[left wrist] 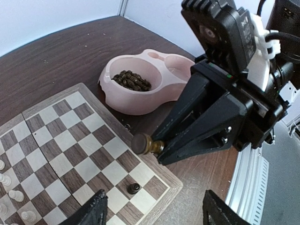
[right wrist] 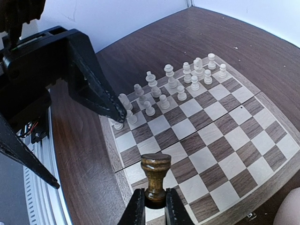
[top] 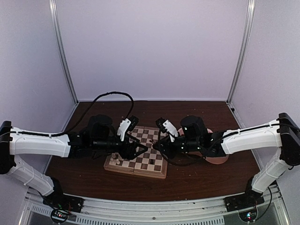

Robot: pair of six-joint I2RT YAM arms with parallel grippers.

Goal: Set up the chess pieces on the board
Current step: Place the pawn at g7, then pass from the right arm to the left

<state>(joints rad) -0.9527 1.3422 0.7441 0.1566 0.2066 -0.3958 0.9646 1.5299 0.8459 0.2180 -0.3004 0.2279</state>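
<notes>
The board [top: 137,171] lies between my two arms. Cream chess pieces [right wrist: 172,80] stand in two rows along its left side. One dark pawn [left wrist: 134,188] stands on a dark square near the board's corner [left wrist: 174,183]. My left gripper [left wrist: 154,209] hovers open over that corner, its fingertips [left wrist: 97,205] wide apart and holding nothing. Above the board's right edge, my right gripper [right wrist: 155,202] is shut on a dark brown chess piece [right wrist: 155,174], which it holds sideways by its top, base outward. The same piece [left wrist: 140,143] also shows in the left wrist view.
A pink double bowl [left wrist: 154,101] sits on the brown table just right of the board, with several dark pieces [left wrist: 131,80] in one half. The two grippers are close together over the board [top: 149,149]. White walls enclose the table.
</notes>
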